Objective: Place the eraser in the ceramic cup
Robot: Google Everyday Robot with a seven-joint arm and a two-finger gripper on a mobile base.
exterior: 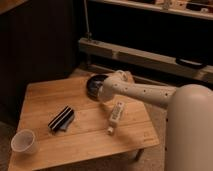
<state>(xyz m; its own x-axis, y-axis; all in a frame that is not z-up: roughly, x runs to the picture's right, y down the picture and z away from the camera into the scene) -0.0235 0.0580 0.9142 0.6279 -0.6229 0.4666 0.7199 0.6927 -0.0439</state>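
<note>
Counter [85,137]: one, low, pale wood.
Arm [145,93]: one, white, reaching from 3 o'clock toward the counter's 12 o'clock edge.
Bowl [93,81]: one, dark, round, at 12 o'clock.
End effector [103,94]: at the bowl's 5 o'clock rim; wide or narrow, cannot tell.
Eraser [60,118]: one, black oblong with pale lengthwise stripes, lying flat at 9 o'clock of centre.
Remote-like bar [116,114]: one, white, at 3 o'clock of centre.
Ceramic cup [24,141]: one, whitish, upright, at the 7 o'clock corner, apart from the eraser.
</note>
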